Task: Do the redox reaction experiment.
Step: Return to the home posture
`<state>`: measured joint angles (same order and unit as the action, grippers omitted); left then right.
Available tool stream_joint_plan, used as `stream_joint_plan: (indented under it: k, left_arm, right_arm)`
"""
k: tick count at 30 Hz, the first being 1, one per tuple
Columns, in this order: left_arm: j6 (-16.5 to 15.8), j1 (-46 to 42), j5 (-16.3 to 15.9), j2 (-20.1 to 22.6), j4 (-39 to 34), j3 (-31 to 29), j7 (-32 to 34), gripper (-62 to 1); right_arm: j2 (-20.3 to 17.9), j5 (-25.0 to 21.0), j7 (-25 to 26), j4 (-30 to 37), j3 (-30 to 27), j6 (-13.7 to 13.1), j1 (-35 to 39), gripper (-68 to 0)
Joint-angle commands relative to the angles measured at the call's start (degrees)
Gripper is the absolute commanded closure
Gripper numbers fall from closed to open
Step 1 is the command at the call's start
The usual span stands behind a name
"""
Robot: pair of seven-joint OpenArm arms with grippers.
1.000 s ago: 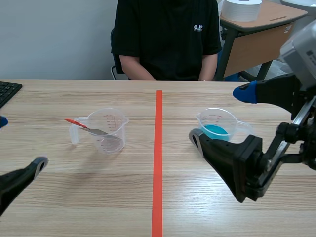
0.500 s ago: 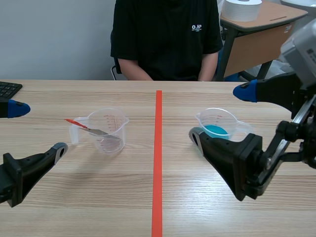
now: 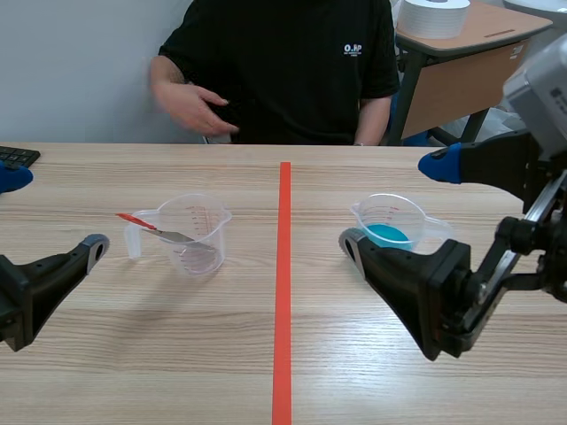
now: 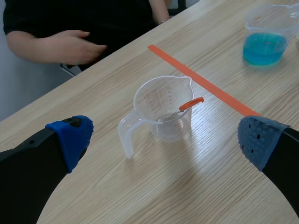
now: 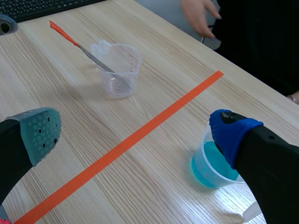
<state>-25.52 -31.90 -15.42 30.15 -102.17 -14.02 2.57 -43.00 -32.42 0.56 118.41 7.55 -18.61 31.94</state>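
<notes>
Now your left gripper [image 3: 51, 212] has come in on its side of the tape line [image 3: 283, 292], fingers spread and empty, facing the clear beaker [image 3: 197, 232] that holds the red-handled spatula [image 3: 133, 219]. Across the line, the right gripper [image 5: 135, 132] hasn't moved. It is spread and empty near the blue-liquid beaker [image 3: 394, 226]. The person's hand [image 3: 190, 104] has lifted beyond the line's far end. Nothing is gripped, so you're likely only at the start.

Person [image 3: 292, 71]: head cut off by scene view's upper edge; raised hand [image 3: 188, 104] blurred.
Keyboard [image 3: 16, 157]: only corner in frame.
Left tool [image 3: 51, 212]: upper finger [image 3: 11, 178] clipped at edge (blue pad tip alone shows).
Blue-liquid beaker [image 5: 210, 165]: part hidden behind finger [image 5: 238, 135] of right tool [image 5: 135, 131] in right wrist view.
Clear beaker [image 3: 193, 232]: graduations too small to read.
Paper roll [image 3: 432, 18]: top cut off.
</notes>
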Motion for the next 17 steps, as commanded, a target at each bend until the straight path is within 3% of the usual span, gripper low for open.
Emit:
stream_joint_plan:
  k: [1, 17]
  left_arm:
    - [0.3, -0.3, -0.6, 0.1, -1.2, 0.0, 1.0, -62.3]
    - [0.3, -0.8, -0.6, 0.4, -1.2, 0.0, 1.0, -62.3]
  right_arm:
    - [-0.2, -0.4, 0.7, 0.9, -0.5, 0.2, -0.9, -67.9]
    - [-0.2, -0.4, 0.7, 0.9, -0.5, 0.2, -0.9, -67.9]
